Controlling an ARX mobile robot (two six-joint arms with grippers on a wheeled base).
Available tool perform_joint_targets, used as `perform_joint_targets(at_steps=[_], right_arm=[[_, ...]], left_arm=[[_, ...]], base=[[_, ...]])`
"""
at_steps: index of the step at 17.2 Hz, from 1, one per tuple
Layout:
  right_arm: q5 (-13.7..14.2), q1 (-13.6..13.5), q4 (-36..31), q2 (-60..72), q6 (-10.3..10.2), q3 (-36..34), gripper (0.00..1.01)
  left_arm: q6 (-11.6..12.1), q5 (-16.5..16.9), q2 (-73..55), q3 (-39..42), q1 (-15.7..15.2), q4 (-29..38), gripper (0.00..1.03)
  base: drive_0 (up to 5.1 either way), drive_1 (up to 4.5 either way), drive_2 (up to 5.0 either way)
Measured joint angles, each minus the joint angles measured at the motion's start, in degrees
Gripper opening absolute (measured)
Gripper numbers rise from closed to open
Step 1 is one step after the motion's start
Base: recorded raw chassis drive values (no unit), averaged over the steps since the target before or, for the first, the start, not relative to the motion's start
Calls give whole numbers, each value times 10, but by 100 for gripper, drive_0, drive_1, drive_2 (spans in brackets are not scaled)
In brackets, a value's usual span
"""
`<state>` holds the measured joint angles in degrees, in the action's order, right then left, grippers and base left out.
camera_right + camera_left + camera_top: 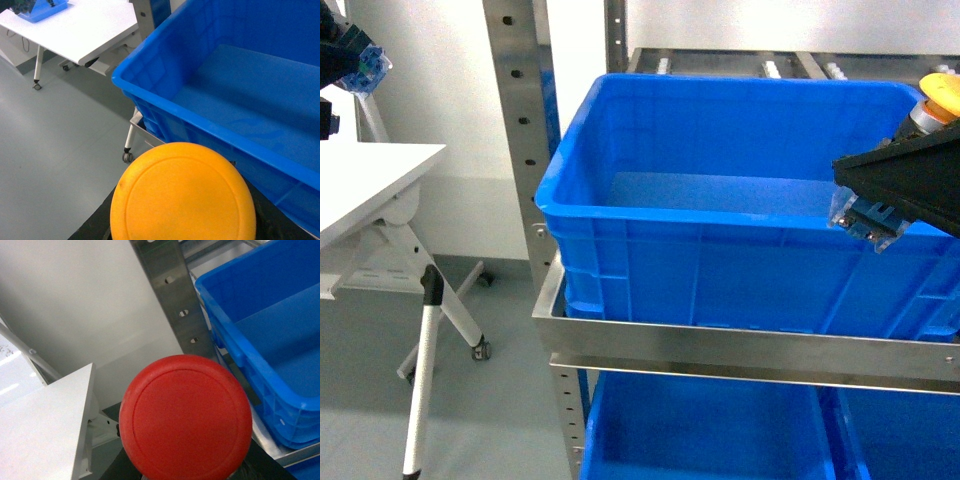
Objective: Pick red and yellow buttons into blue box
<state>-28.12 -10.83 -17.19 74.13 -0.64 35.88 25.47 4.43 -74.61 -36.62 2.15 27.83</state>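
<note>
Right gripper (868, 222) sits at the right side of the blue box (620, 215), fingertips low over the near wall. It carries the yellow button (942, 92): in the head view the yellow cap shows behind and above the fingertips, and in the right wrist view that cap fills the foreground close under the camera. The jaws themselves are hidden by the cap, but the button rides with the arm in mid-air, so I read it as clamped on the button's body.

Key relation: the box floor lies ahead of and below this gripper. The right wrist view looks past the cap, over the near rim, onto the bare blue floor. Judgement: the button is roughly at the rim line, not clearly inside it; a short reach forward over the wall should come before release.

Left gripper (360, 62) is well apart, high at the left beside the white table (375, 175), outside the metal rack post (520, 130). It carries the red button (186, 416), which fills the left wrist view; grip read as closed on it in the same way. From this hand the box lies off to the right and lower.

Right arm is clearly the nearer to the box. No button visible on the box floor.
</note>
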Motion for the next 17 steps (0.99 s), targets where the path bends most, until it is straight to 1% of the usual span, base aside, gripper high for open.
perform_joint_targets(at_steps=[17], right_arm=[[0, 0, 0, 0, 0, 0, 40]], left_arm=[[0, -1, 0, 0, -1, -2, 23]], base=[[447, -213, -213]])
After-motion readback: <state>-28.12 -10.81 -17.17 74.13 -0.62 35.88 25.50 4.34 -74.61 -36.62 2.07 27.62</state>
